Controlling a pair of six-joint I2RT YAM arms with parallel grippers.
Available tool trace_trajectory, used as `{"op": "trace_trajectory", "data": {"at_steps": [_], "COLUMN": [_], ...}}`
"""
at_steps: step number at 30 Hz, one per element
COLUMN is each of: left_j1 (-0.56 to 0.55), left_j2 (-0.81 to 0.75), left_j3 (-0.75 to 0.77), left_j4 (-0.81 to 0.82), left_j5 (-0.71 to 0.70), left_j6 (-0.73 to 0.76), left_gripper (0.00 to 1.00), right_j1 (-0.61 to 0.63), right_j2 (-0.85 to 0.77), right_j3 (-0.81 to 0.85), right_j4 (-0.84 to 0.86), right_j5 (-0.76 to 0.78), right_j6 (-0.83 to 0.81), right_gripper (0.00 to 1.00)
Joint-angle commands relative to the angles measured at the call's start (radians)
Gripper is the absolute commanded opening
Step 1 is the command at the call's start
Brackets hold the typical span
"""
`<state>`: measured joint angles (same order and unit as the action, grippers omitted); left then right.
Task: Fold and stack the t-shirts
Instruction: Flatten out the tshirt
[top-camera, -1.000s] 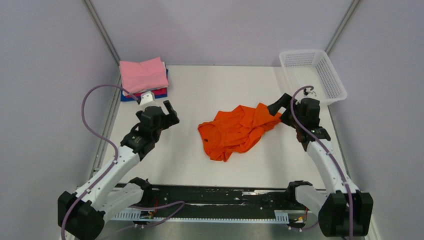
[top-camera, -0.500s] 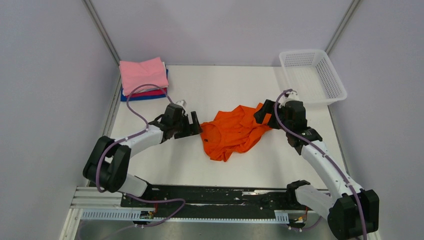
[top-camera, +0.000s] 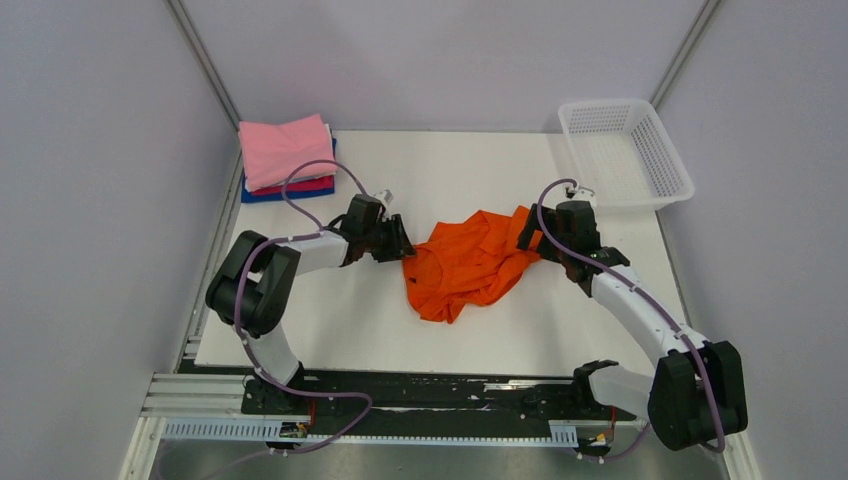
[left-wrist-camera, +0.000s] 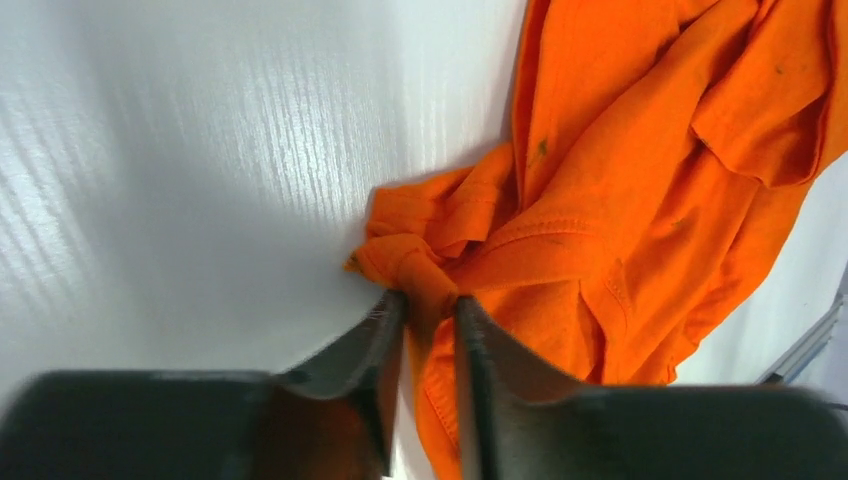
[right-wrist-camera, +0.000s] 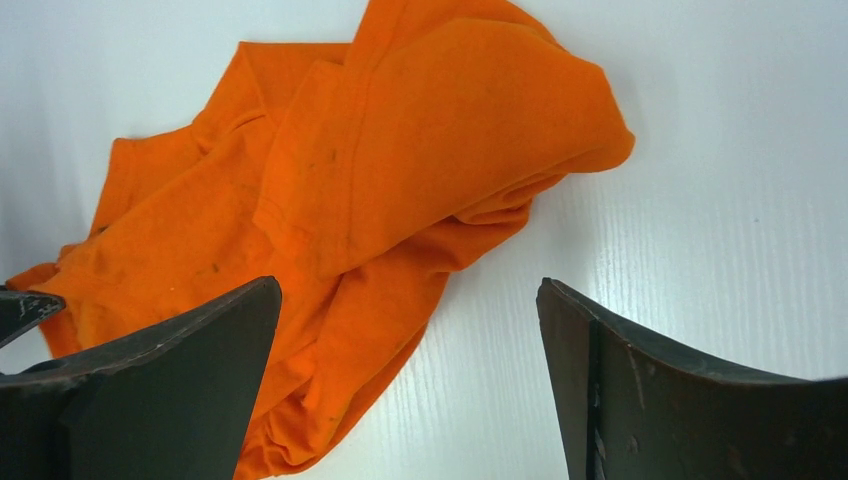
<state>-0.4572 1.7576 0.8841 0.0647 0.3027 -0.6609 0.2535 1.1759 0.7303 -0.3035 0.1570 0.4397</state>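
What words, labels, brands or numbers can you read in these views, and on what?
No readable text in any view.
The orange t-shirt shows plain cloth, no print or tag.
The folded stack and the white basket carry no visible marking.
Anything on the black base rail is too small to read.

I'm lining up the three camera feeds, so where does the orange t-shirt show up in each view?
Top external: the orange t-shirt lies crumpled mid-table, between the two arms.
Left wrist: it fills the right half, with a bunched edge pinched by the left gripper.
Right wrist: it sits upper left and centre, ahead of the open right gripper.
Shared landmark: the white table beneath it.
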Motion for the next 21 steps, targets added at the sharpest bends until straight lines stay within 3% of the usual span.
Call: {"op": "trace_trajectory", "data": {"at_steps": [1,3,8,11,17,21], "left_j1": [-0.008,-0.01,-0.021,-0.021,-0.021,-0.021], "left_j2": [0.011,-0.015,-0.189,-0.305,-0.392,-0.395], "left_j3": [0.032,0.032,-0.021,-0.057,-0.113,-0.123], "left_j4": [0.028,0.001,-0.096,-0.127,-0.166,-0.179], "left_j5": [0.036,0.005,-0.149,-0.212,-0.217,-0.243], "left_j6": [0.014,0.015,0.066,0.094,0.096,0.098], "left_gripper": [0.08,0.0,0.0,0.0,0.0,0.0], "right_j1": [-0.021,-0.03,-0.037,-0.041,-0.021,0.052], "right_j2": [0.05,0.101,0.197,0.265,0.463,0.623], "right_j3": [0.083,0.118,0.212,0.291,0.503,0.643], "right_j4": [-0.009,-0.04,-0.094,-0.095,-0.102,-0.135], "right_j5": [0.081,0.1,0.137,0.07,-0.166,-0.157], "right_j6": [0.003,0.007,-0.062,-0.14,-0.258,-0.302], "right_gripper": [1.0,1.0,0.95,0.94,0.85,0.81]}}
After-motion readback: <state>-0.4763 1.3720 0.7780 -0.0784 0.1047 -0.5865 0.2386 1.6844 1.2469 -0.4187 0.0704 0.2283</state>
